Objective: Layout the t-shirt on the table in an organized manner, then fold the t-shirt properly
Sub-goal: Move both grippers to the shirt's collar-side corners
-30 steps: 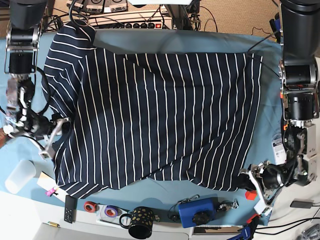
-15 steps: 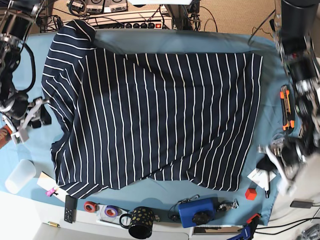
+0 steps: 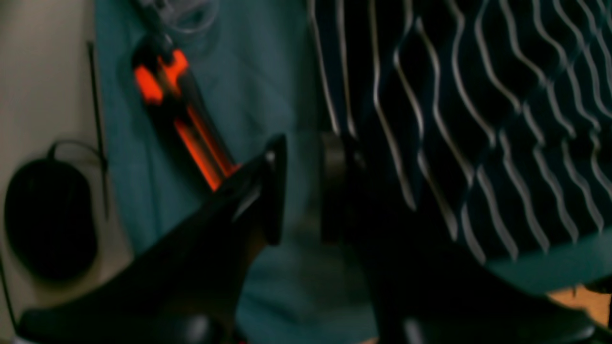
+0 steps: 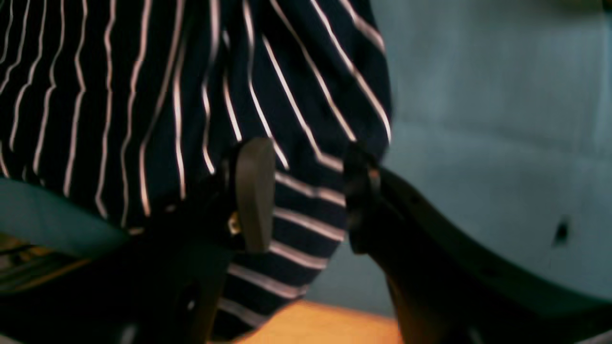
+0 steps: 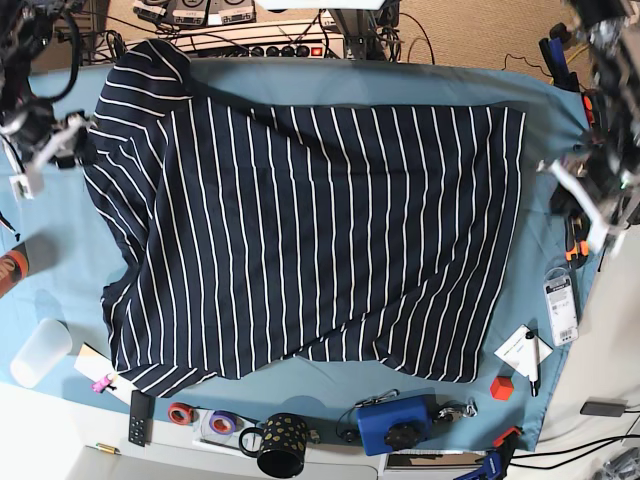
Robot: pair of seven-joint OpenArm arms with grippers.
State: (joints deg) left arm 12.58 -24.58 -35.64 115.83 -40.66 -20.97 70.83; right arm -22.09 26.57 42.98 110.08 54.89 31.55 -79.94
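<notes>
The navy white-striped t-shirt (image 5: 310, 230) lies spread nearly flat across the teal table (image 5: 545, 120), with one sleeve at the far left corner and the near hem uneven. My right gripper (image 5: 45, 150) hovers at the shirt's left edge by that sleeve. In the right wrist view this gripper (image 4: 306, 196) stands open, with striped fabric (image 4: 143, 95) showing below the jaws. My left gripper (image 5: 585, 205) hangs off the shirt's right hem. In the left wrist view it (image 3: 303, 186) shows a narrow gap with only teal cloth (image 3: 248, 71) in it, and the shirt's edge (image 3: 478, 119) is just right of it.
An orange-black cutter (image 3: 181, 119) lies on the cloth by the left gripper. Along the near edge sit a plastic cup (image 5: 38, 352), tape rolls (image 5: 182, 412), a spotted mug (image 5: 280, 445), a blue box (image 5: 395, 425), a red cube (image 5: 501, 387) and cards (image 5: 525, 350). A power strip (image 5: 270, 45) lies behind.
Both arms have swung from the table's near side toward the far side, along the shirt's left and right edges. The left gripper's jaws have narrowed. The shirt has not shifted.
</notes>
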